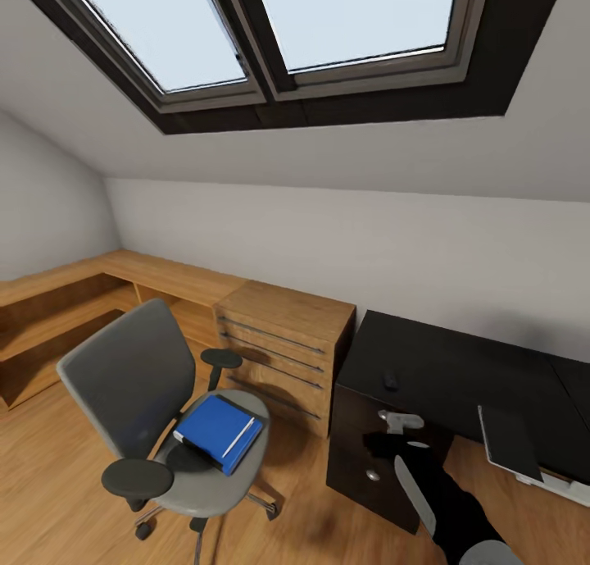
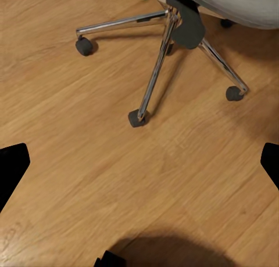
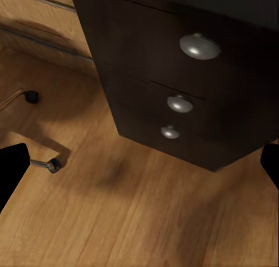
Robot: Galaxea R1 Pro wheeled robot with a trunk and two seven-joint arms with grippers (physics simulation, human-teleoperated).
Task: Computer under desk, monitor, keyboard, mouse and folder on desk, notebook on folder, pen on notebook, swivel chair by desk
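The swivel chair (image 1: 135, 376) stands on the wooden floor left of the desk (image 1: 459, 368), apart from it. On its seat lies the blue folder (image 1: 215, 428) with the pale pen (image 1: 238, 438) on top. A small black mouse (image 1: 390, 379) rests on the desk's glossy black top. A flat dark slab with a pale edge (image 1: 508, 442) sits at the desk's front right; I cannot tell whether it is the keyboard. My right gripper (image 1: 401, 424) hovers open in front of the desk's drawer unit (image 3: 174, 87). My left gripper (image 2: 139, 168) is open above the floor near the chair's chrome base (image 2: 157, 64).
A light wooden chest of drawers (image 1: 287, 344) stands between the chair and the desk. A low wooden shelf unit (image 1: 74, 303) runs along the left walls. The sloped ceiling holds a skylight (image 1: 270, 32). Chair casters (image 3: 53, 165) lie near the drawer unit.
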